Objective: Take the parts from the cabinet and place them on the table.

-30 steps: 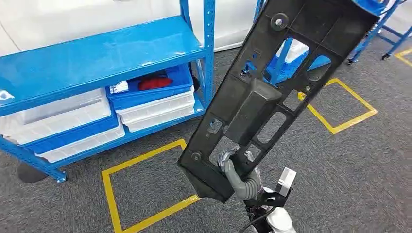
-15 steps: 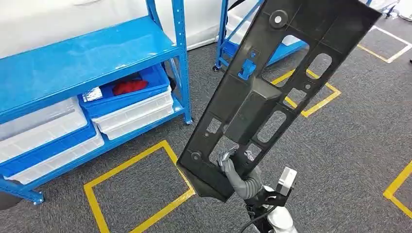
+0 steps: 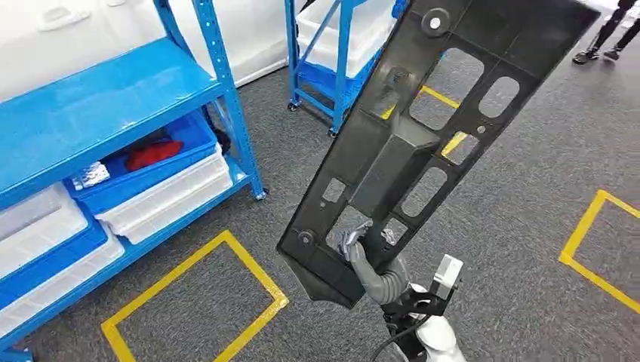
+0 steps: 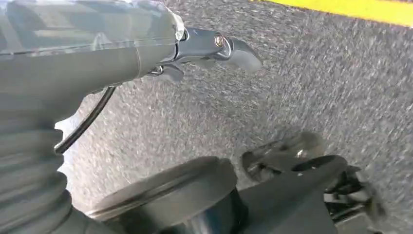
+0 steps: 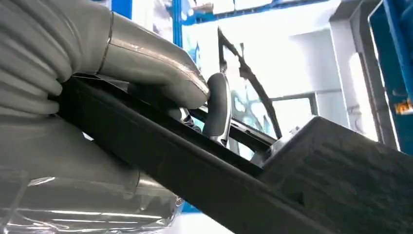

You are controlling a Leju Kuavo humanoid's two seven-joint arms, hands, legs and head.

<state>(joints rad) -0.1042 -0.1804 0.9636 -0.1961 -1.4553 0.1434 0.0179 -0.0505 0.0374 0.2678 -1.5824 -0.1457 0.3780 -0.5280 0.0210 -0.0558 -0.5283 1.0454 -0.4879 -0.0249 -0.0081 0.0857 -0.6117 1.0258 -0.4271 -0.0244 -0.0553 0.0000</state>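
A long black plastic panel (image 3: 423,136) with several cut-outs stands tilted in front of me, running from low centre up to the upper right. My right hand (image 3: 366,260) grips its lower end through a cut-out. The right wrist view shows the same hand (image 5: 160,83) closed over the panel's edge (image 5: 234,190), thumb on one side. My left hand (image 4: 146,53) hangs above the grey carpet with its fingers apart, holding nothing.
A blue shelf rack (image 3: 98,98) stands at the left with white bins (image 3: 170,200) and a blue bin holding a red item (image 3: 151,154). A second blue rack (image 3: 340,53) is behind. Yellow tape squares (image 3: 196,294) mark the carpet. A person's feet (image 3: 604,45) show at the upper right.
The whole view has swung to the right, so the blue rack slides left in the picture and the second rack comes into fuller view. The panel stays held the same way in my right hand.
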